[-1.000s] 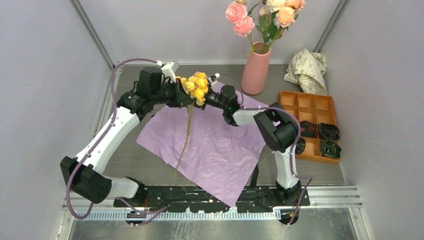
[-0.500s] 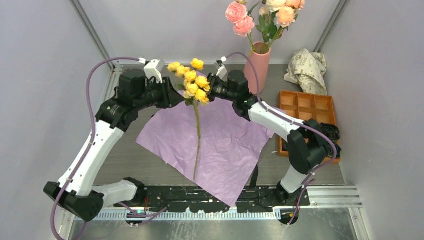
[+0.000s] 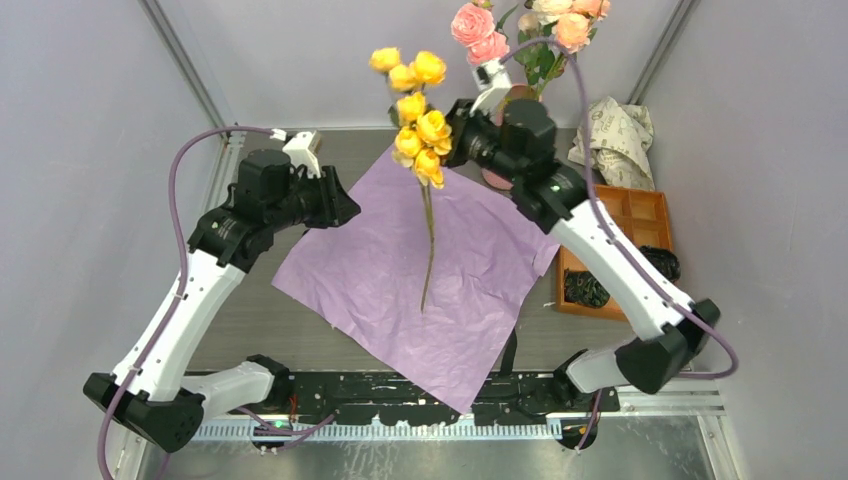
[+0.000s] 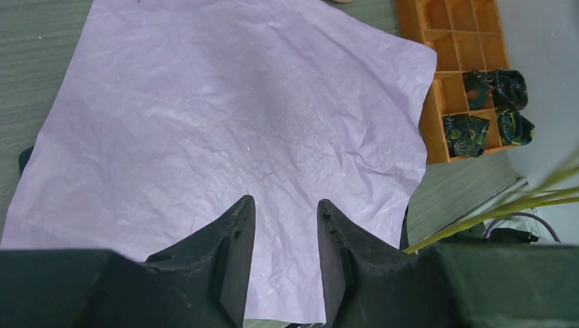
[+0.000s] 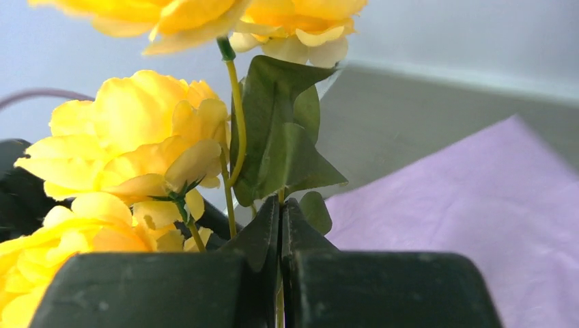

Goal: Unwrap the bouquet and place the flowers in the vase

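Clamping one yellow flower stem (image 3: pixel 428 200) is the right pincer (image 5: pixel 280 212); left pincer (image 4: pixel 285 219) gapes empty.

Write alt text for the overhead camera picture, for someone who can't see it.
The right pincer holds a stem of yellow flowers up over a flat lilac paper sheet, near a pink vase of pink blooms. The left pincer hangs open and empty beside the sheet.

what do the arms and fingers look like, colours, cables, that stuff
The left arm and right arm have white links with bulky black joints. A purple cable loops along each. The fingers are matte black wedges tapering to blunt tips.
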Motion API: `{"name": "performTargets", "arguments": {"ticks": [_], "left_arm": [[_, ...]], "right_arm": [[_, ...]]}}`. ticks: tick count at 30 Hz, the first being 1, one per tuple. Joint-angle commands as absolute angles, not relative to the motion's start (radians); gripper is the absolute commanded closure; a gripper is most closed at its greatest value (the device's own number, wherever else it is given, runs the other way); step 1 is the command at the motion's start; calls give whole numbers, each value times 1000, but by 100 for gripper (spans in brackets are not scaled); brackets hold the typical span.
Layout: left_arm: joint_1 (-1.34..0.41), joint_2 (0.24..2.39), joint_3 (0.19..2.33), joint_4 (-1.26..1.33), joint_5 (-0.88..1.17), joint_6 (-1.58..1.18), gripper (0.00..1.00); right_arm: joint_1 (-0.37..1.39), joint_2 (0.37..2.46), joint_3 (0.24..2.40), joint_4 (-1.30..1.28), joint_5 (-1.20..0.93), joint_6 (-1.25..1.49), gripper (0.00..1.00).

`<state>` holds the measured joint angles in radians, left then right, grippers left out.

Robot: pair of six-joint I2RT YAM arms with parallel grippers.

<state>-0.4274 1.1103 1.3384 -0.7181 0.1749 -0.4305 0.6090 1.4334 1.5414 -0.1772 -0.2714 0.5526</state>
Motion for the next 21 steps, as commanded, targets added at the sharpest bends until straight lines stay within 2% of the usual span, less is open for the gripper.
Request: {"name": "performTargets", "arguments": {"ticks": [1, 6, 12, 21], "left_arm": [[-423, 1108, 1332, -704, 160, -436, 59], [-423, 1110, 1335, -701, 155, -440, 47], [-423, 1107, 1323, -696, 153, -440, 47], [-424, 1116, 1310, -679, 164, -442, 47]], "right_arm": [[615, 1301, 1644, -234, -51, 354, 99], [615, 1232, 1661, -212, 126, 242, 99], [614, 1160, 1650, -125, 290, 138, 99], [615, 1121, 1660, 79, 418, -49, 99]]}}
